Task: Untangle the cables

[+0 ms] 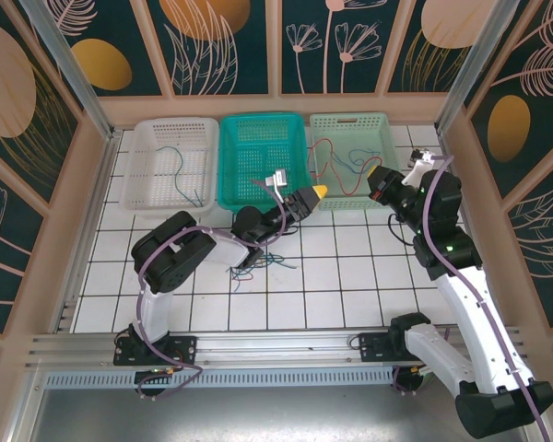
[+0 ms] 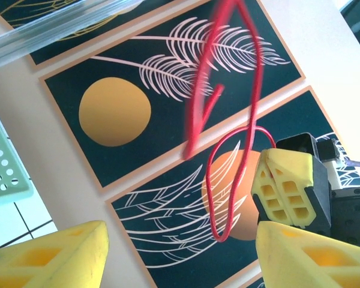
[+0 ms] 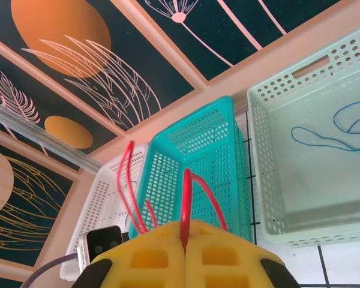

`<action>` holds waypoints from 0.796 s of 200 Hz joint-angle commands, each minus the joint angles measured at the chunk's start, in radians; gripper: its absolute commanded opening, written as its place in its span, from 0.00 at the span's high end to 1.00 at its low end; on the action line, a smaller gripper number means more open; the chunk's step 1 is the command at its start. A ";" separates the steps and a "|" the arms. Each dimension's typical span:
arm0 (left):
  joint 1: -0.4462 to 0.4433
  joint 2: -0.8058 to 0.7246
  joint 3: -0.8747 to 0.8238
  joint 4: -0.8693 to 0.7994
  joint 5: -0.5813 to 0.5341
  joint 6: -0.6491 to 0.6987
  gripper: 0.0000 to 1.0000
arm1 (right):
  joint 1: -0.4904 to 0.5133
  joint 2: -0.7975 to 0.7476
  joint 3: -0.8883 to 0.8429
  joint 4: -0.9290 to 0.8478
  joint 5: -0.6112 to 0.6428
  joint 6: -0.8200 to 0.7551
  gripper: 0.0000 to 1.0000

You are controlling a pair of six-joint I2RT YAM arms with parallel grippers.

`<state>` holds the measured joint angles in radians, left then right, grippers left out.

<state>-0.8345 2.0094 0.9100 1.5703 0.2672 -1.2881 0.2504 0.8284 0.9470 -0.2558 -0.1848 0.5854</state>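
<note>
Where pinched, red cable along fingers

Top cam sits high behind the arm bases, looking down across the tiled table to the baskets by the far wall. Left wrist cam looks past the left gripper, tilted up at the wall panels, pretty close. Right wrist cam looks over the right gripper toward those baskets. Both wrist cams catch the red cable.

Lab test cell, aluminium rail, patterned wall panels, tiled tabletop
</note>
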 commanded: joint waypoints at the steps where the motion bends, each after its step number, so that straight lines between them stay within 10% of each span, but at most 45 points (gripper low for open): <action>1: -0.001 -0.017 -0.023 0.196 -0.063 0.015 0.34 | -0.002 -0.008 0.032 0.040 0.002 0.008 1.00; 159: -0.015 -0.059 -0.022 0.249 -0.194 0.136 0.33 | -0.001 -0.017 -0.010 0.069 -0.038 0.036 1.00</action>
<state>-0.8448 1.9739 0.8562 1.5749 0.0837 -1.1889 0.2504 0.8215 0.9417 -0.2279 -0.1974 0.6098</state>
